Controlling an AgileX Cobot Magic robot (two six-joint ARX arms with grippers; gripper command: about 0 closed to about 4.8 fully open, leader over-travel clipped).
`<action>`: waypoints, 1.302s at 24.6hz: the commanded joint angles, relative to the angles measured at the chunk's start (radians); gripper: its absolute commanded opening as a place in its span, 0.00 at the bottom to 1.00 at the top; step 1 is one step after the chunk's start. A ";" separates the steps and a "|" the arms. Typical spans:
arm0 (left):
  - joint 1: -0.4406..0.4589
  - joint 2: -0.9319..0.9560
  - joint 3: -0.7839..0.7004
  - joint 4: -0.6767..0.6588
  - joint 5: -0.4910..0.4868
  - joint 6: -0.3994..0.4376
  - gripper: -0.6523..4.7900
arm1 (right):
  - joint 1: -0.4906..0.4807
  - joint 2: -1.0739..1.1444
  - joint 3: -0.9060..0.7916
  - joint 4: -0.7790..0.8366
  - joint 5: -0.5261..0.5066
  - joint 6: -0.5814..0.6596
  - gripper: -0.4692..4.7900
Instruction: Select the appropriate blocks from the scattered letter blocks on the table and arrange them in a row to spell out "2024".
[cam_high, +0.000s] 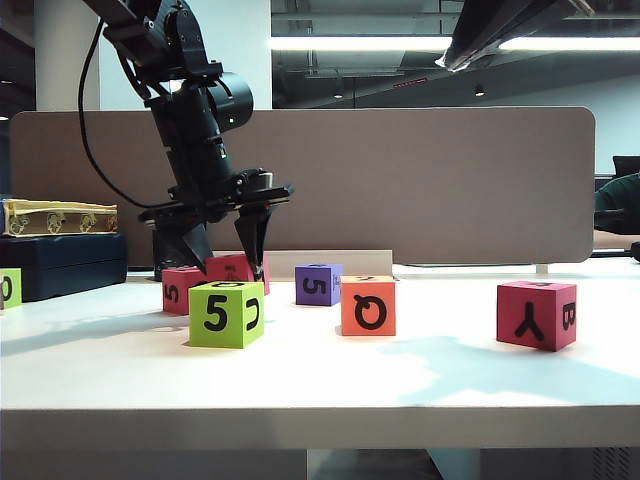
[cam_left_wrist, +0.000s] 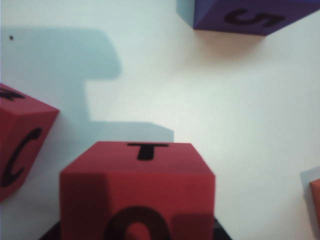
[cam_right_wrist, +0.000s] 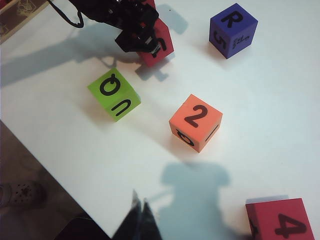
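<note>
My left pincer (cam_high: 232, 258) hangs in the left half of the outside view. Its jaws are spread and reach down on either side of a red block (cam_high: 238, 268) held just above the table (cam_high: 450, 385). I judge it clamped, not yet released. My right pincer (cam_right_wrist: 140, 220) is at the top right of the outside view. Its own camera shows the fingers pressed together, clenched on nothing, high above the near table edge.

These blocks look like foam: light, a bit squashy, matte enough not to slip. I would pinch one across two opposite flat faces, low and square, and only gently. A hard squeeze would dent it, and a corner grip would let it twist.

The outside view gives only side faces. It shows a 5 on the second red block (cam_high: 178, 290) at lower left, and a 5 and C on the green block (cam_high: 227, 314) in front. It also shows a 5 on the purple block (cam_high: 318, 284), a Q on the orange block (cam_high: 368, 305) near centre, and Y and B on the far red block (cam_high: 537, 314) at lower right. None of those spells my word.

My right camera looks down on the tops, so it shows a 2 on the orange block and a 4 on the far red block. My left camera, close in, shows a T on top of the block between my jaws and what looks like a 0 on its near side.
</note>
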 joint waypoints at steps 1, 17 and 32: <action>-0.003 0.005 0.004 -0.014 0.009 0.001 0.61 | 0.001 -0.003 0.004 0.014 -0.002 -0.005 0.08; -0.002 0.023 0.005 -0.005 0.032 0.003 0.87 | 0.001 -0.003 0.004 0.012 -0.002 -0.005 0.08; -0.083 0.022 0.269 -0.225 0.036 0.000 0.98 | 0.001 -0.003 0.004 0.019 0.001 -0.005 0.08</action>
